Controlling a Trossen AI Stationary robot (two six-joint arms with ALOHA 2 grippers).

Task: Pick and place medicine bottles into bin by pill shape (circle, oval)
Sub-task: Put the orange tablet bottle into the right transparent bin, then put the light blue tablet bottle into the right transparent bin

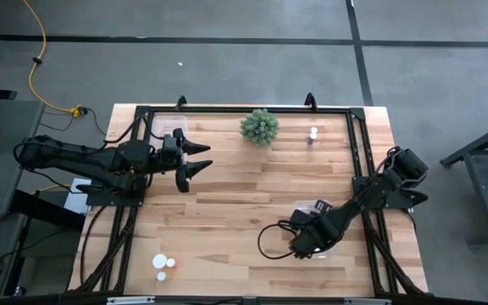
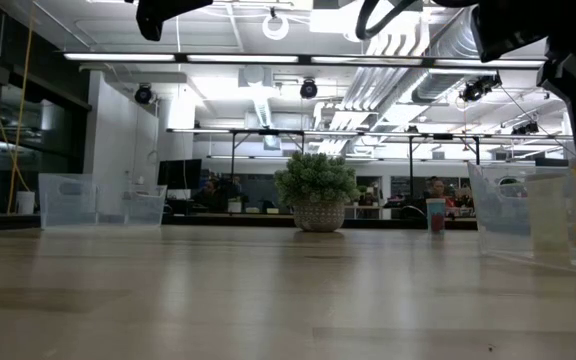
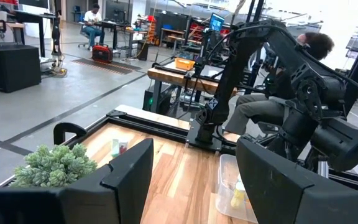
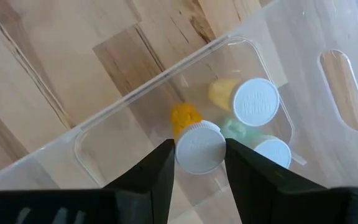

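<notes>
Right wrist view shows the right claw (image 4: 196,163) narrowly parted around a white-capped orange bottle (image 4: 194,140) inside the clear plastic bin (image 4: 328,81), two more bottles (image 4: 247,99) beside it. High view shows the left claw (image 1: 200,158) open above the wooden desk (image 1: 244,203), with other bottles (image 1: 164,267) near the front edge.

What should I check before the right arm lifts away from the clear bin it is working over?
1. Right gripper over the clear plastic bin: ok.
2. White-capped amber bottle between the fingers is inside the bin walls: ok.
3. Bottle released: cannot tell; the fingers sit close on both sides of the cap.
4. Two other white-capped bottles in that bin, clear of the fingers: ok.
5. Left gripper open, empty and far from the right arm: ok.
6. Bottles left to sort, near the table's front edge: not ok, still waiting.
</notes>
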